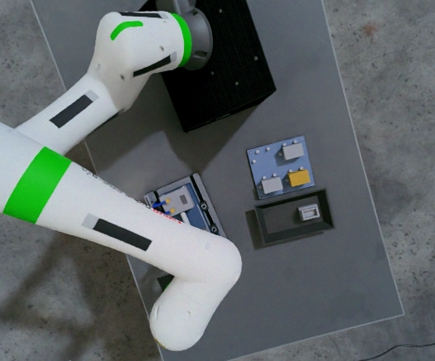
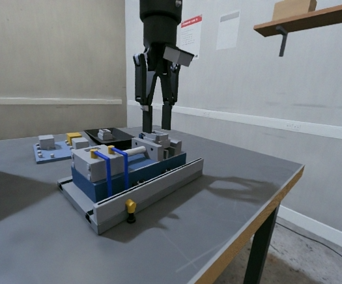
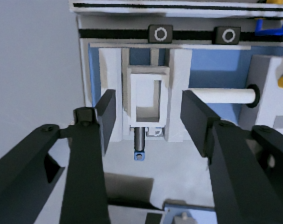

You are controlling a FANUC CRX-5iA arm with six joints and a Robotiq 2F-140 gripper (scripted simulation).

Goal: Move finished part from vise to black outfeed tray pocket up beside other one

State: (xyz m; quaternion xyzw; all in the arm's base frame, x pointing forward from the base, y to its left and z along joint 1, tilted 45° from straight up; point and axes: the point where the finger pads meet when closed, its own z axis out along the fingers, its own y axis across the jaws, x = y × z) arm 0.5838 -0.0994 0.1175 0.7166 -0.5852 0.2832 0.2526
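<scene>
Finished part (image 3: 147, 100), the pale block with a rectangular pocket in its top, sits clamped in the vise directly below the jaws, pocket facing up toward the wrist camera.

Largest of what surrounds it is the grey table (image 2: 210, 208), which carries everything. On it, beneath the jaws, stands the vise (image 2: 118, 169): a blue body on a grey base plate, with grey blocks pinching the part from either side so that it stands proud of them and its upper flanks are left free to grip. A white rod (image 3: 217, 96) runs off from the vise toward one side of the jaws.

Beyond the vise lies the black outfeed tray (image 1: 293, 217), shallow and open-topped, well apart from the jaws. One pocketed block (image 1: 308, 212) already lies flat toward one end of it, which leaves bare floor beside it for the second.

Next to the tray is a blue fixture plate (image 1: 280, 166) holding two grey plain blocks (image 1: 292, 151) and a yellow one (image 1: 299, 178), all upright between pegs. It stands just beside the tray, so a carry to the tray would probably need to pass high enough not to clip them.

Smallest, the gripper (image 3: 147, 122) hangs vertically over the part with its jaws partly apart and holding nothing, the two dark pads straddling the part's width and not yet down around it. That spacing looks chosen to slip over the flanks on a straight descent.
</scene>
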